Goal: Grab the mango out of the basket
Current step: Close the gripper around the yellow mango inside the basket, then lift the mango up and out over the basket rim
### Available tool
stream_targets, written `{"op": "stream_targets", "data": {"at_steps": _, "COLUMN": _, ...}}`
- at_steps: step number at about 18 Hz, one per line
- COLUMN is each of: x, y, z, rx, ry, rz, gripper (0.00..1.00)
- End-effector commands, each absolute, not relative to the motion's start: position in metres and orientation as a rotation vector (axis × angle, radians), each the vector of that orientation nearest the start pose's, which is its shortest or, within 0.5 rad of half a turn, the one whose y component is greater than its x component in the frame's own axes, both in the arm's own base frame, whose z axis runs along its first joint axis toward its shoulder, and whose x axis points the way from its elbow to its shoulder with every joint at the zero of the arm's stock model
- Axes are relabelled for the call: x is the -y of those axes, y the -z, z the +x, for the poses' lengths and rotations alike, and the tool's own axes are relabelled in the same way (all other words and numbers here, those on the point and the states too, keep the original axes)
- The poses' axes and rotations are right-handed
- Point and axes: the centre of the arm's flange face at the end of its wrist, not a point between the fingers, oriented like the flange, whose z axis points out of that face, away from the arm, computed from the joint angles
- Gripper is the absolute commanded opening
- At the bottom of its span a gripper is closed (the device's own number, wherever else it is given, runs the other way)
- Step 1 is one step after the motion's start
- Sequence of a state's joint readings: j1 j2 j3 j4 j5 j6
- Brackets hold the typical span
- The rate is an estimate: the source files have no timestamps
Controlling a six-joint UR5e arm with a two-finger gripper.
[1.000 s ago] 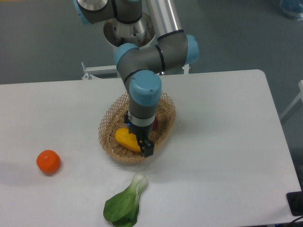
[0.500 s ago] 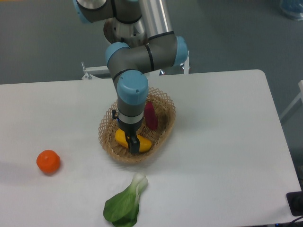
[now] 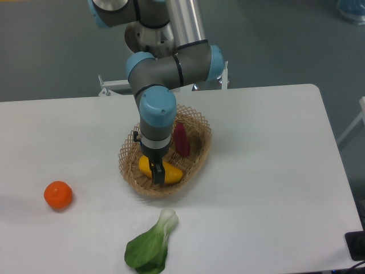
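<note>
We see the gripper [image 3: 157,173] has shifted slightly left since a moment ago, now low over the mango [image 3: 171,173] lying in the basket [image 3: 201,132] beside the sweet potato [image 3: 181,140]. Its fingers are open and grip nothing.

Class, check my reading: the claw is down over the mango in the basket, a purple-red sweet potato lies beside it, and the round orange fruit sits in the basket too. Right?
Not quite. In the camera view, the round orange fruit sits on the table, left of the basket. The rest holds.
</note>
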State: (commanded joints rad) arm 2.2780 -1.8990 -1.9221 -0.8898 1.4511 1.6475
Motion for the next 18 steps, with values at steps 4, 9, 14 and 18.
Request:
{"op": "stream_targets", "data": {"at_steps": 4, "x": -0.503, "y": -0.211, "z": -0.240, "rx": -1.384, "ry": 0.074, "rz": -2.721, "gripper": 1.00}}
{"op": "stream_targets", "data": {"at_steps": 9, "x": -0.509, "y": -0.207, "z": -0.239, "rx": -1.381, "ry": 0.032, "rz": -2.720, "gripper": 0.81}}
{"op": "stream_targets", "data": {"at_steps": 14, "x": -0.509, "y": -0.205, "z": -0.239, "rx": -1.341, "ry": 0.036, "rz": -2.740, "gripper": 0.52}}
{"op": "stream_targets", "data": {"at_steps": 18, "x": -0.509, "y": -0.216, "z": -0.240, "rx": -1.313, "ry": 0.013, "rz": -2.748, "gripper": 0.42}}
